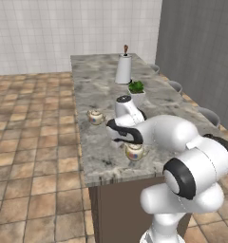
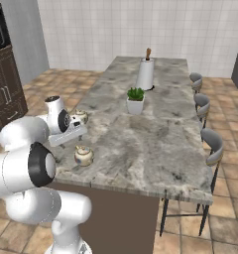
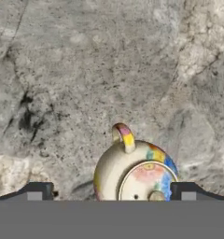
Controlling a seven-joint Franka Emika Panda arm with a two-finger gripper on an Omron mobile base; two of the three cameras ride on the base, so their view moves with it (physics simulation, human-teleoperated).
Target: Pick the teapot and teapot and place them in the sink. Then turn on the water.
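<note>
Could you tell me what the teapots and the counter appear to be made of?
Both teapots look like glazed cream porcelain: smooth, painted with coloured patches. The counter looks like polished grey marble, judging by its mottled veining.

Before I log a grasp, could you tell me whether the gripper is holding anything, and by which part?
Nothing is held. The gripper is open, its fingertips standing apart either side of a teapot without closing on it.
</note>
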